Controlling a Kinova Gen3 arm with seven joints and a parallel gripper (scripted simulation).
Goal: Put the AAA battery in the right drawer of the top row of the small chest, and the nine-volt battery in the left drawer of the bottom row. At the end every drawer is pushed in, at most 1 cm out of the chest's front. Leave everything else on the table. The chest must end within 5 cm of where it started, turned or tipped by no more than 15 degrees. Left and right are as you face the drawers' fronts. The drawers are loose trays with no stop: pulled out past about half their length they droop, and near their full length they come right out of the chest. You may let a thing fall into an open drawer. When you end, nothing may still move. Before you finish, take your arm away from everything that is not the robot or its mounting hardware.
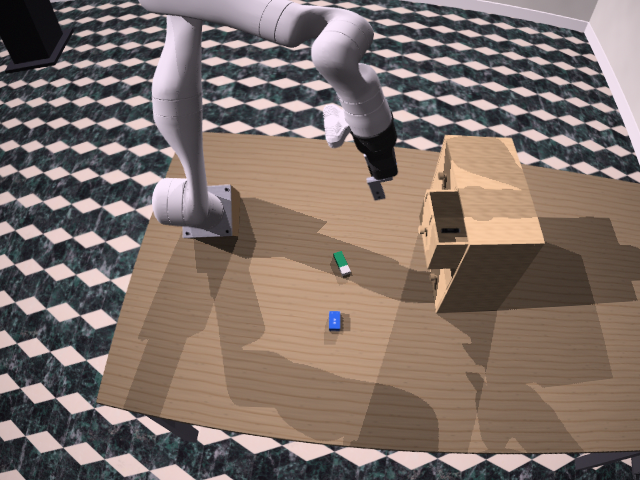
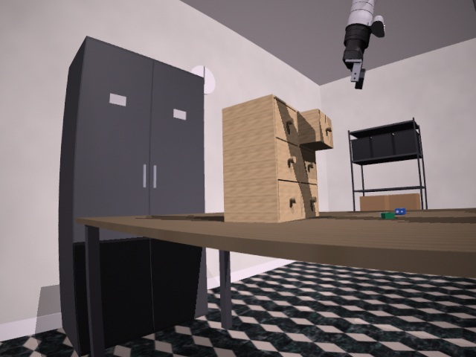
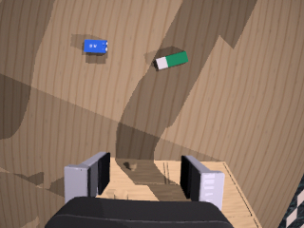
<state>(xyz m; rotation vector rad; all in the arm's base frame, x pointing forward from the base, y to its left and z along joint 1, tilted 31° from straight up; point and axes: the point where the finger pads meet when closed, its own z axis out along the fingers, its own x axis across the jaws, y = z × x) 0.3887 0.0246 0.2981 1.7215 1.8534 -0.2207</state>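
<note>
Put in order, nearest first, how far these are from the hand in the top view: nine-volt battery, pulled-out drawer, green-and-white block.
From the hand, as the top view shows:
1. Pulled-out drawer, at the chest's front.
2. Green-and-white block, on the table.
3. Nine-volt battery, on the table, beyond the block.
</note>
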